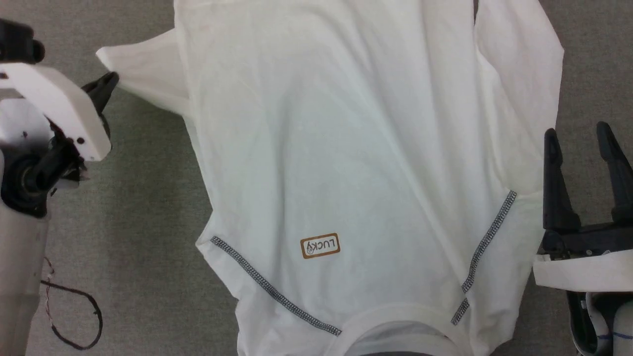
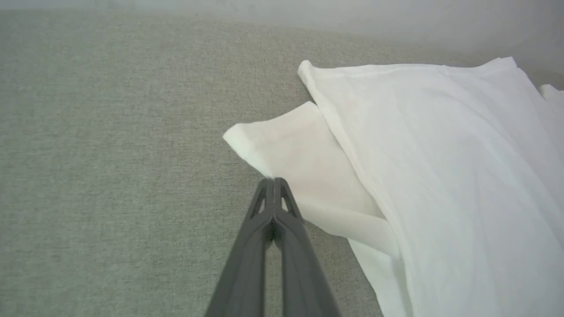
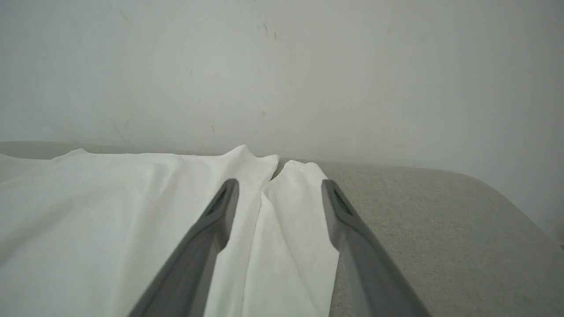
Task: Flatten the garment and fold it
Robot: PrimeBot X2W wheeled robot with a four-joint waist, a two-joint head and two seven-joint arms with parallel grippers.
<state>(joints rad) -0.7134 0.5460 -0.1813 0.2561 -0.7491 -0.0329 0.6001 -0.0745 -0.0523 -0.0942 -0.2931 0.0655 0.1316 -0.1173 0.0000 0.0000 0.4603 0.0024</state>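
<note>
The garment [image 1: 346, 163] lies spread on the grey surface, a white shirt with grey stitched shoulder seams and a tan label [image 1: 320, 245], its neck towards me. One sleeve [image 2: 304, 171] sticks out from under the body on the left. My left gripper [image 1: 108, 83] is shut, and its tips [image 2: 274, 181] pinch that sleeve's near edge by the cuff. My right gripper [image 1: 583, 143] stands open beside the right shoulder. In the right wrist view its fingers [image 3: 222, 207] straddle the right sleeve [image 3: 291, 220] with nothing between them.
A grey woven surface [image 1: 138, 222] carries the garment, with bare room on both sides. A pale wall [image 3: 308, 66] rises behind its far edge, and the surface rounds off at the right. A dark cable loop [image 1: 74, 316] hangs by my left arm.
</note>
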